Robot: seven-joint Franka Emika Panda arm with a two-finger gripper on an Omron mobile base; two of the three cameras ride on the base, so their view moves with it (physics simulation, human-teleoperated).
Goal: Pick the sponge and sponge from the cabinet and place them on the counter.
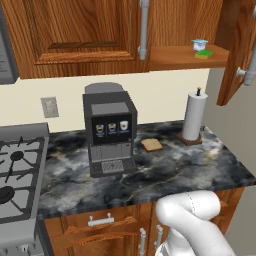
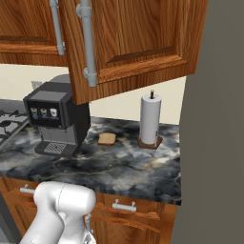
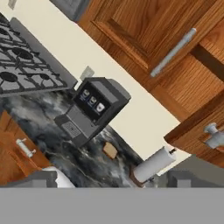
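Note:
One green-topped sponge lies on the wooden shelf of the open cabinet, at its right end, just in front of a small white-and-blue cup. The cabinet's right door stands swung out. In the right base view that open door hides the shelf. Below runs the dark marbled counter. My gripper is open with nothing between its wide-apart fingertips. It looks down at the counter and up at the cabinet.
A black coffee machine stands mid-counter, with a tan bread slice and a paper-towel roll to its right. The stove is at the left. A grey wall closes the counter's right end. Drawers sit below.

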